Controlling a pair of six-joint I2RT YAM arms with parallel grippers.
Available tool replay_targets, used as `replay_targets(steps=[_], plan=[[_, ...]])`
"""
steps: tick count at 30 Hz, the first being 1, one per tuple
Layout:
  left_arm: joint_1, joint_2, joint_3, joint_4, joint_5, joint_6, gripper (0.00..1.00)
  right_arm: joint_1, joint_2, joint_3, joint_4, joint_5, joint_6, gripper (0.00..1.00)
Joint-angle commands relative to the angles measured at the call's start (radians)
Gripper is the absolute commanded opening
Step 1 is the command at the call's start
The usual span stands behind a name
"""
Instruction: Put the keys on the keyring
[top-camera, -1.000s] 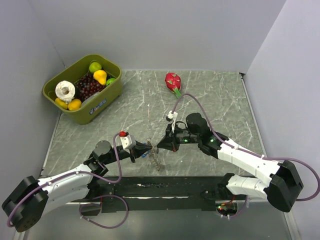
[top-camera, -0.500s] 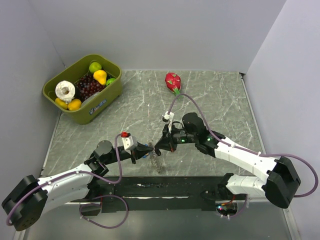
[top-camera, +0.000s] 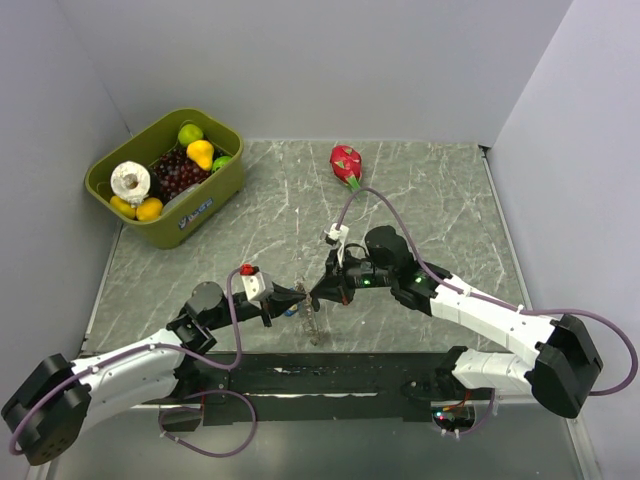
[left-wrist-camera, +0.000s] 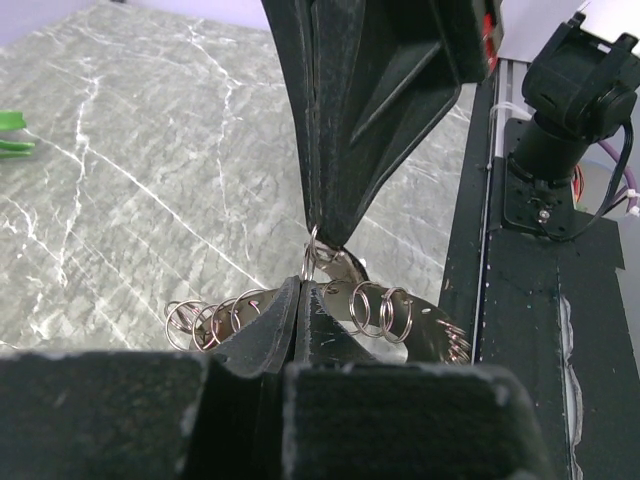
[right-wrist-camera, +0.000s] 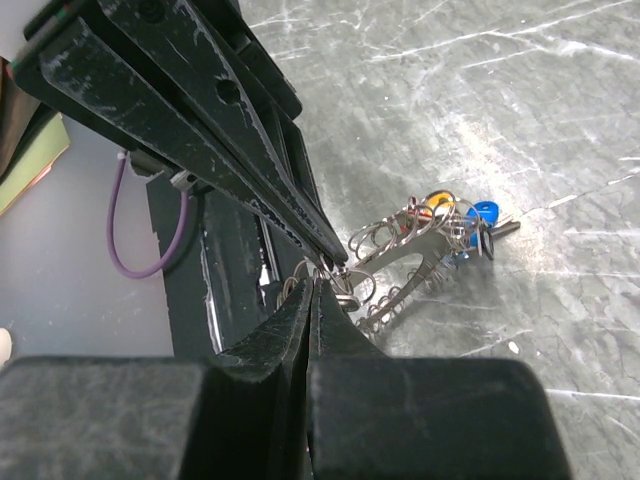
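- Your left end effector (left-wrist-camera: 298, 290) is pinched fully closed. The keyring (left-wrist-camera: 428, 325) runs out to either side of its tips, so it looks clamped on the rim.
- Your right end effector (right-wrist-camera: 313, 288) is also closed to a point. It meets the left one tip to tip at the same spot on the rim. It seems to nip one of the small wire loops (left-wrist-camera: 366, 305) there, but you cannot confirm a real hold from these views.
- The keyring hangs from that meeting point between the two arms. Its far end slopes down but stays clear of the surface (top-camera: 420, 190).
- The keys (right-wrist-camera: 470, 225) are bunched at that low end, a blue head and an orange-tinted one among them. Whether any of them are threaded on is too tangled to tell.
- By my reading you are mid-threading, with one arm steadying the hoop and the other working a loop at the rim.
- The next move calls for a very small, slow slide along the wire while the left hold stays firm. A slip would drop the whole bunch.
- Well apart, at the far left, the olive bin (top-camera: 215, 195) holds:
  - a green apple (top-camera: 190, 133)
  - a yellow pear (top-camera: 200, 153)
  - dark grapes (top-camera: 178, 172)
  - yellow fruit (top-camera: 149, 208)
  - a pale round item (top-camera: 130, 180)
- A dragon fruit (top-camera: 346, 162) lies loose on the surface, outside the bin.
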Motion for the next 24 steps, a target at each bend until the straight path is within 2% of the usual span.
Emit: replay_targets(steps=[1, 10, 24], plan=[[-0.006, -0.033, 0.023, 0.074, -0.011, -0.003, 0.01, 0.008, -0.033, -0.012, 0.021, 0.002, -0.004, 0.00], [-0.008, -0.056, 0.018, 0.075, 0.007, -0.012, 0.01, 0.008, -0.045, -0.030, 0.021, 0.041, 0.002, 0.00], [-0.009, -0.152, -0.028, 0.048, -0.010, -0.028, 0.01, 0.008, -0.036, -0.049, 0.078, 0.010, 0.008, 0.00]])
